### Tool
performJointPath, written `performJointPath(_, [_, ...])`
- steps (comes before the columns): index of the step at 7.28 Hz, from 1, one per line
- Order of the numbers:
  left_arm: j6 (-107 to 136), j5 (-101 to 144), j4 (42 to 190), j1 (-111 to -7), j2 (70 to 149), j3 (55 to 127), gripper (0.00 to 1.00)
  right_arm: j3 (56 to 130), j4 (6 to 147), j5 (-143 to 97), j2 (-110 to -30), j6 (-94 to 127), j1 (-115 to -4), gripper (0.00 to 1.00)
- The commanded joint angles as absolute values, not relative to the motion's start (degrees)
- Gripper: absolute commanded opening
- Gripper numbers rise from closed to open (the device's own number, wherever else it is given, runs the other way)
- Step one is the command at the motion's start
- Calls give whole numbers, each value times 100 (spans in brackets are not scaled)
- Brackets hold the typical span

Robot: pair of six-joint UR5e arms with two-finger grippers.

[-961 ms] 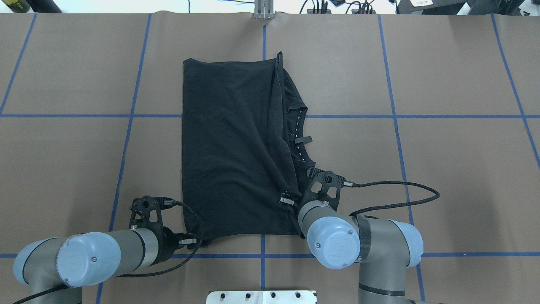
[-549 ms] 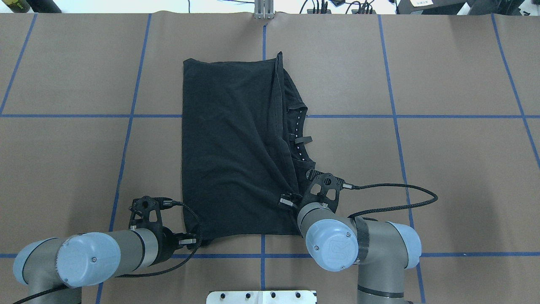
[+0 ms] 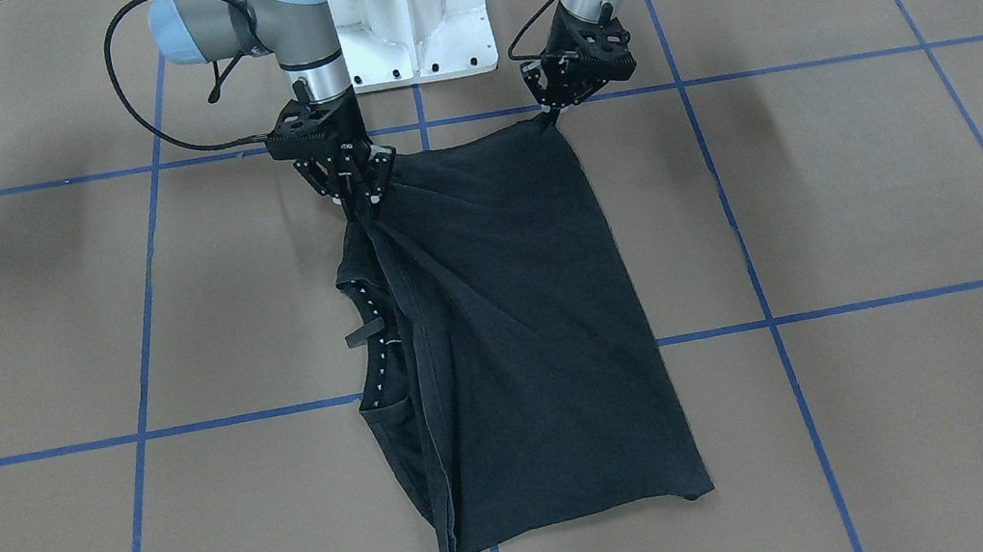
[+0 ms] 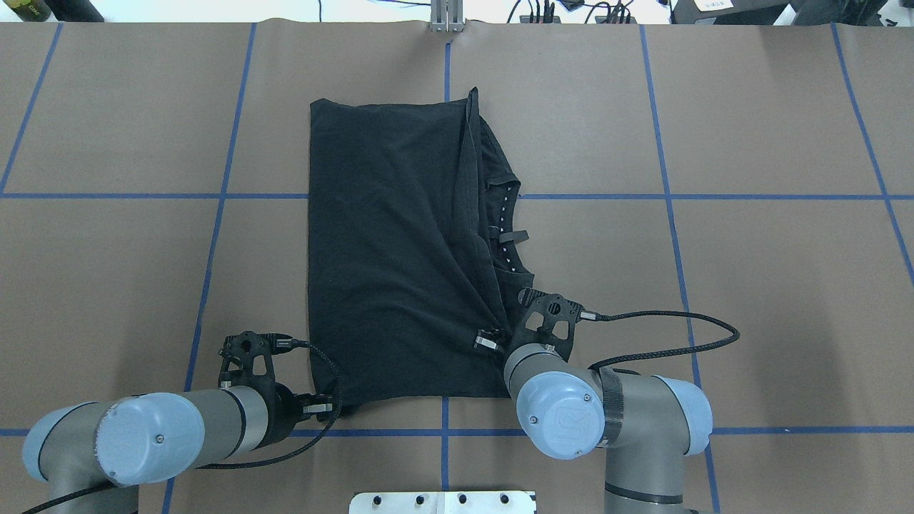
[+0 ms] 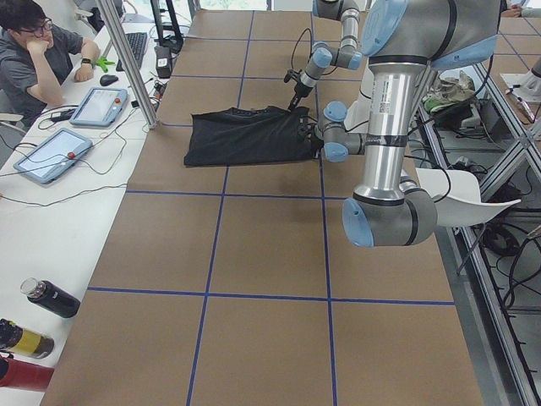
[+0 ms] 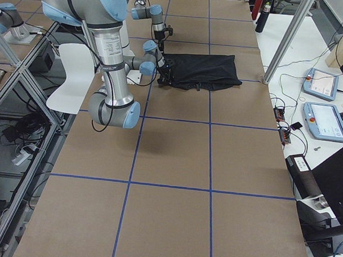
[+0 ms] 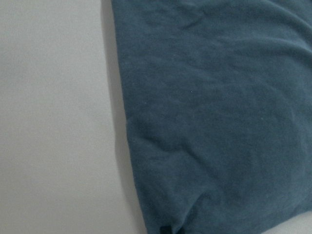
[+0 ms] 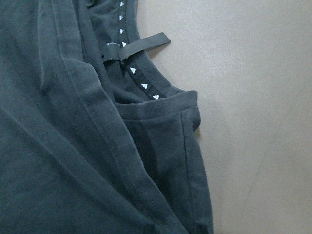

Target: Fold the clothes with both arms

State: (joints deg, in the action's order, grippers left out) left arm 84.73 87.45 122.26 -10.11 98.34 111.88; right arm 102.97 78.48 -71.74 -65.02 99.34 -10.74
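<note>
The black T-shirt (image 4: 385, 250) lies folded lengthwise on the brown table, collar with small white marks (image 4: 505, 214) showing along its right side; the chest logo is hidden. My left gripper (image 4: 340, 409) is shut on the shirt's near left corner; in the front-facing view it (image 3: 548, 117) touches that corner. My right gripper (image 4: 502, 335) is closing on bunched fabric near the near right corner, creases fanning out from it (image 3: 366, 205). The right wrist view shows the collar marks (image 8: 141, 84) and a hanging loop. The left wrist view shows the shirt's edge (image 7: 219, 122).
The white pedestal base (image 3: 411, 15) stands between the arms at the near edge. Blue tape lines (image 4: 214, 235) grid the table. An operator (image 5: 34, 51) sits by tablets (image 5: 51, 152) at the far side; bottles (image 5: 46, 298) lie there too.
My right gripper has partly closed. The left arm and the shirt's outline have not visibly moved.
</note>
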Motion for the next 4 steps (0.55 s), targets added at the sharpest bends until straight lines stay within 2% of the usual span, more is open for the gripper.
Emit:
performJointPath(1, [8473, 8745, 12226, -1011, 9835, 11188, 0, 10362, 8086, -7181, -6495, 9879, -1081, 50])
performJointPath(3, [8473, 8754, 12226, -1011, 9844, 11188, 0, 10336, 8086, -7181, -6460, 9888, -1072, 48])
performJointPath(4, [8473, 8754, 12226, -1011, 9844, 11188, 0, 10310, 8086, -7181, -6434, 9896, -1072, 44])
